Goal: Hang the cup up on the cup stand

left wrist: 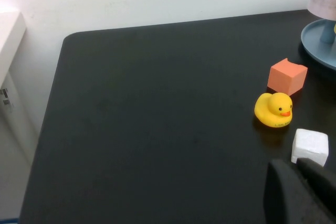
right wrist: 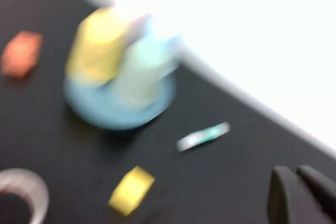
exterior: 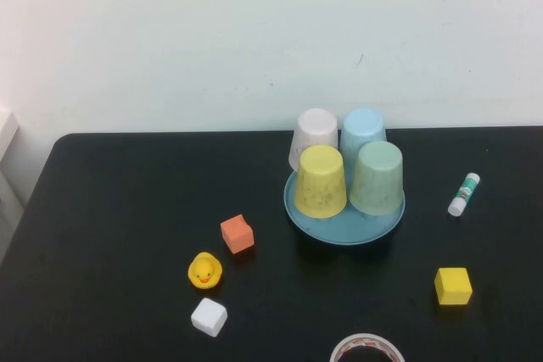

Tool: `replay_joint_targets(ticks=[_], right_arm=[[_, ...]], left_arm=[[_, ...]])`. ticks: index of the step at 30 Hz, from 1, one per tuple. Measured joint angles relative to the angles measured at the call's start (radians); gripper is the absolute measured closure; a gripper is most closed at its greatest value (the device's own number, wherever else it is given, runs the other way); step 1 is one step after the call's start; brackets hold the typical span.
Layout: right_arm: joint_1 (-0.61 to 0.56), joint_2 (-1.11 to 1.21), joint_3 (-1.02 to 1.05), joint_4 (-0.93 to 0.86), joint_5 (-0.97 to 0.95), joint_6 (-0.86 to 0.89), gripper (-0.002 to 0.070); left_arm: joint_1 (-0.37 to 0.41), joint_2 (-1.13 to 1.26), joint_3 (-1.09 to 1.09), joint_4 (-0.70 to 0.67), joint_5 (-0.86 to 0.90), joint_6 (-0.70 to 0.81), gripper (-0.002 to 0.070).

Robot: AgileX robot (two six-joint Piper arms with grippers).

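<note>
Four cups sit upside down on the cup stand (exterior: 344,228) on the black worktop (exterior: 127,209): the mint-green cup (exterior: 377,178) at its front right beside a yellow cup (exterior: 321,181), with a light blue cup (exterior: 362,136) and what looks like a white cup (exterior: 314,136) behind. Around them lie three cubes, orange (exterior: 237,234), white (exterior: 209,317) and yellow (exterior: 453,286), one rubber duck (exterior: 204,270), one glue stick (exterior: 463,194) and one tape roll (exterior: 366,349). The left gripper (left wrist: 298,167) hangs near the white cube and the right gripper (right wrist: 296,172) above the worktop's right side, both with fingers closed and empty
</note>
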Motion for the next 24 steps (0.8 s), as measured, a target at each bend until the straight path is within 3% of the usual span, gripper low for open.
replay_joint_targets(ticks=[5, 13, 19, 24], right_arm=[[-0.167, -0.195, 0.112, 0.025, -0.117, 0.0, 0.0678], [-0.335, -0.548, 0.507, 0.073, -0.229, 0.004, 0.0678], [-0.387, -0.629, 0.73, 0.088, -0.196, 0.01, 0.0678], [-0.393, -0.627, 0.761, 0.105, -0.249, 0.01, 0.0678]], left_arm=[[0.0, 0.0, 0.0, 0.0, 0.0, 0.0, 0.0676], [0.0, 0.0, 0.0, -0.002, 0.0, 0.0, 0.0676], [0.0, 0.0, 0.0, -0.003, 0.0, 0.0, 0.0676], [0.0, 0.0, 0.0, -0.004, 0.0, 0.0, 0.0676]])
